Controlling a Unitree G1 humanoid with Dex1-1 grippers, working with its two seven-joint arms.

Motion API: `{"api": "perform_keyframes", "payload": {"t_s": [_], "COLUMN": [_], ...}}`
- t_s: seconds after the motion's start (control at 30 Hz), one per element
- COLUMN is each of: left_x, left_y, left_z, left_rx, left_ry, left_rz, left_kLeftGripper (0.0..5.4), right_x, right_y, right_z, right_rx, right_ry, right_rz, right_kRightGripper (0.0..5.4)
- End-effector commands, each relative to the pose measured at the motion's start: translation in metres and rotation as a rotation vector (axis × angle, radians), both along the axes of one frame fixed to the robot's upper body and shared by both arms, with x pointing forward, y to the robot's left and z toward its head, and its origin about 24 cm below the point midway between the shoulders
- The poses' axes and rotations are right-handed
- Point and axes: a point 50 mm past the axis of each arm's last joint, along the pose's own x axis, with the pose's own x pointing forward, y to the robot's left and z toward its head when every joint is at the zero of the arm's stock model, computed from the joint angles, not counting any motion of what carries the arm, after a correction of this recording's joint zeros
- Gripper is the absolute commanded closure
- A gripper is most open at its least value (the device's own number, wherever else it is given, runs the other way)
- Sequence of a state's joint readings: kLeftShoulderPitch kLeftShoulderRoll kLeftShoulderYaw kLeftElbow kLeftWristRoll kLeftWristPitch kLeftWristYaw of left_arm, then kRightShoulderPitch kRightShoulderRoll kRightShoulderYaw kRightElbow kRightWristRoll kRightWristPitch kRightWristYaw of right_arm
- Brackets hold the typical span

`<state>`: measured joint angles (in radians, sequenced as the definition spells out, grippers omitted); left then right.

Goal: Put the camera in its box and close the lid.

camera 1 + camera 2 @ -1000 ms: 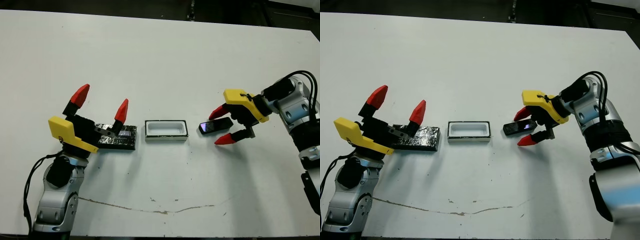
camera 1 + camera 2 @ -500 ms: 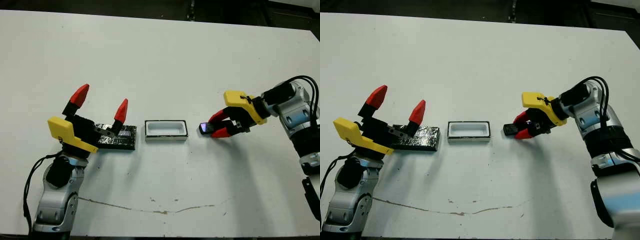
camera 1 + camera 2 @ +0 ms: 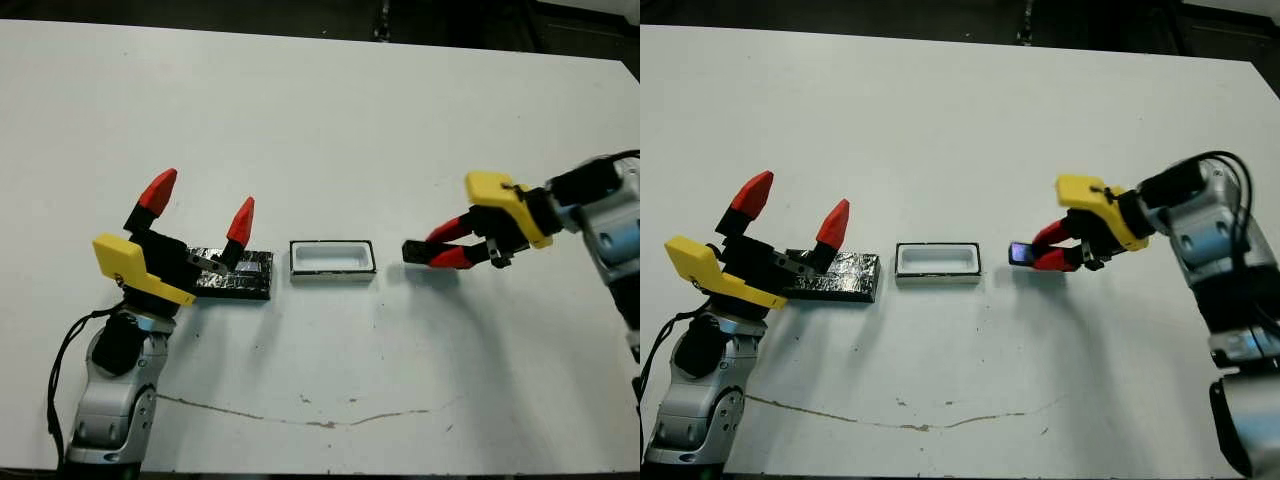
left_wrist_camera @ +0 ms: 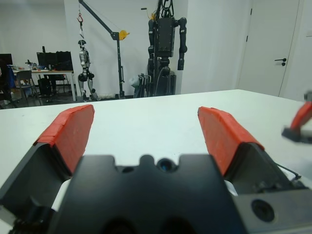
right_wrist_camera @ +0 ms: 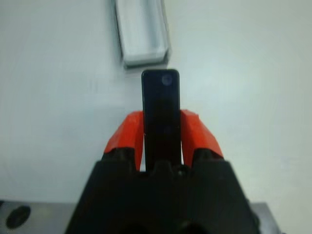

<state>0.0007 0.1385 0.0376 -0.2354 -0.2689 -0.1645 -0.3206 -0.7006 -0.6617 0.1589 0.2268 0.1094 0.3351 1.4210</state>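
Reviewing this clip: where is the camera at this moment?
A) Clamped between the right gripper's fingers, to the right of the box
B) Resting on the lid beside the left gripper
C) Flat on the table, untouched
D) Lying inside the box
A: the right gripper is shut on the camera, whose end sticks out toward the empty box.
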Motion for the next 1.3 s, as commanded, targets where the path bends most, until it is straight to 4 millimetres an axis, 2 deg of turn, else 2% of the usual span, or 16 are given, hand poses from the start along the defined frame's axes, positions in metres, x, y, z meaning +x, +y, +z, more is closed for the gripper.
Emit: {"api": "perform_keyframes", "payload": {"t_s": [0.03,0.3,0.53,0.7,0.87,1.13,1.3], "left_x": [-0.002,-0.002,-0.002,-0.003,-0.003,-0.003,-0.003], "left_y": [0.002,0.001,0.001,0.000,0.001,-0.001,-0.001], "left_z": [-0.004,-0.005,-0.006,-0.006,-0.007,-0.007,-0.006], "left_rx": [-0.003,-0.004,-0.022,-0.026,-0.030,-0.025,-0.020], "left_ry": [0.016,0.014,0.022,0.027,0.027,0.021,0.019], "left_rz": [0.008,0.011,0.004,0.008,0.011,0.012,0.008], "left_kLeftGripper": [0.00,0.00,0.00,0.00,0.00,0.00,0.00], "right_x": [-0.004,-0.002,-0.002,0.004,0.012,0.015,0.016], "right_y": [-0.002,0.010,0.040,0.060,0.074,0.087,0.094], "right_z": [0.010,0.014,0.020,0.012,-0.002,-0.013,-0.012], "right_rx": [0.040,0.193,0.187,0.138,0.115,0.081,0.079], "right_ry": [-0.050,0.037,0.013,-0.012,0.061,0.097,0.028], "right_rz": [-0.040,-0.139,-0.132,-0.075,-0.029,0.051,0.104], "right_kRightGripper": [3.73,3.73,3.73,3.73,3.73,3.73,3.73]}}
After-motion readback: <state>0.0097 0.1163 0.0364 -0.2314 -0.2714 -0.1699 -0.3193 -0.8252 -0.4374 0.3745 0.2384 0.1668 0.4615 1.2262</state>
